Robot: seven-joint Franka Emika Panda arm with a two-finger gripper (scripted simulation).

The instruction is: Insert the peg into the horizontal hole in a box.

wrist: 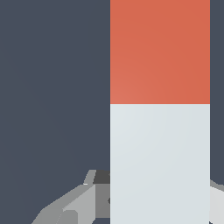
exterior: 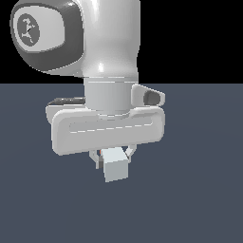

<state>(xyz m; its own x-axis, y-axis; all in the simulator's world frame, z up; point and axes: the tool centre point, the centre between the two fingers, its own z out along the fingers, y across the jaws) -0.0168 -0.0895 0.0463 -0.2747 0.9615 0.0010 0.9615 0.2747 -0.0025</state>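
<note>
Filling nearly half of the wrist view, the peg point(wrist: 159, 131) runs as a broad bar across the frame, its white section nearest the lens and its orange-red end section beyond, against a plain dark grey desk point(wrist: 52, 87). In the exterior view the same peg shows only as a small pale block end-on, pointing towards the camera, lifted clear of the desk and hanging under the arm's hand.

Neither the box nor its hole appears in either view, so how the peg lines up with the hole cannot be told. As a judgement: the pick-up looks done, since the peg is off the surface and carried, while the carry to the box, the alignment with the horizontal hole and the push in all remain. No part of the insertion has begun as far as these views show.

Around the peg, the end effector point(exterior: 113, 157) has its two fingers closed against the bar's opposite sides, one finger point(exterior: 129, 153) visible on the exterior view's left and the other partly hidden behind the peg's end. The gap between them is just the bar's width, so the grip is narrow and firm-looking. It holds the white part; the orange-red end is free. Above, the wide white hand body and the arm's wrist link point(exterior: 109, 47) stand roughly upright over the desk.
</note>
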